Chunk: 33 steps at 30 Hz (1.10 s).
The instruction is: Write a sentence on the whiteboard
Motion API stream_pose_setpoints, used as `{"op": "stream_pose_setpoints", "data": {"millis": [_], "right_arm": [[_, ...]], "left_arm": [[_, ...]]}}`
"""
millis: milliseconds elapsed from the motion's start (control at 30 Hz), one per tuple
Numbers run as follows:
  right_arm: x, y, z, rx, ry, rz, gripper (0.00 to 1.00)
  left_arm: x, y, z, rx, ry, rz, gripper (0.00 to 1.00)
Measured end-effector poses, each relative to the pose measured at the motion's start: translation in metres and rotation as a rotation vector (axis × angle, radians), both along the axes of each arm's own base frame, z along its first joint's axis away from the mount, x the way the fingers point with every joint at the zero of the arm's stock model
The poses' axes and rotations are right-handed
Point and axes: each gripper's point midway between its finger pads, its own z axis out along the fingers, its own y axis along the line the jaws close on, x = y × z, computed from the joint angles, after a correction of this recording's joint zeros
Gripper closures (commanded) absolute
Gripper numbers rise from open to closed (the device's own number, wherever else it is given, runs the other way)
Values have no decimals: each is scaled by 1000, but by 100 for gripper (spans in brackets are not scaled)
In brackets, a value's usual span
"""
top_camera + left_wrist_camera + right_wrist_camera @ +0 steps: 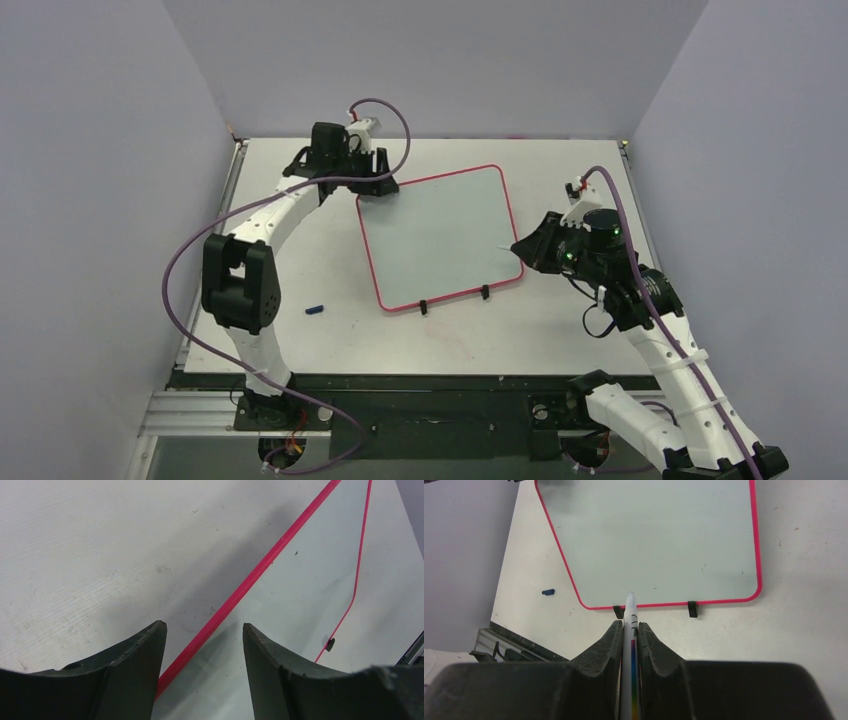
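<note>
1. Top external view: a white table [560, 180] is sitting between plain lilac walls [100, 150]. The whiteboard [440, 235] is standing tilted near the table's middle, slightly turned, with its 2 black feet [423, 306] pointing toward the arm bases. Its surface is showing no writing.
2. The left gripper [378, 188] is hovering at the board's far left corner. The right gripper [522, 248] is sitting at the board's right edge, pointing a marker [503, 246] over the frame. A small blue cap [316, 310] is lying alone on the table, left of the board and well apart from it. Purple cables are looping off both arms.
3. Left wrist view: the left gripper [204, 627] is standing unclenched, its fingers [145, 665] spread to either side of the board's red frame [250, 582]. I cannot tell whether they are touching it. The scuffed table [100, 555] is filling the left side.
4. Right wrist view: the right gripper [630, 627] is clenching a white marker [630, 610] with a rainbow stripe. Its tip is lining up with the board's footed edge, beside 1 foot [618, 612]. The blue cap [548, 592] is lying off to the left.
</note>
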Motion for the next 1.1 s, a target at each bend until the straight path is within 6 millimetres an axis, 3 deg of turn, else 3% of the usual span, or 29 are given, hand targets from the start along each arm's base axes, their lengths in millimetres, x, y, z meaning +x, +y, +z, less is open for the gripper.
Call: {"op": "stream_pose_setpoints", "data": {"millis": [233, 400, 600, 833, 900, 1100], "right_arm": [[0, 0, 0, -3, -1, 2, 100], [0, 0, -1, -6, 1, 3, 100], [2, 7, -7, -14, 20, 23, 100], [10, 38, -4, -45, 19, 88, 100], [16, 49, 1, -49, 6, 105, 100], [32, 80, 15, -52, -39, 134, 100]], "left_arm": [[-31, 0, -1, 18, 12, -4, 46], [-60, -11, -5, 23, 42, -42, 46], [-68, -18, -7, 31, 71, -70, 50], [-64, -22, -14, 22, 96, -92, 58], [-65, -22, -14, 19, 100, -93, 66], [-72, -30, -10, -27, 118, -140, 77]]}}
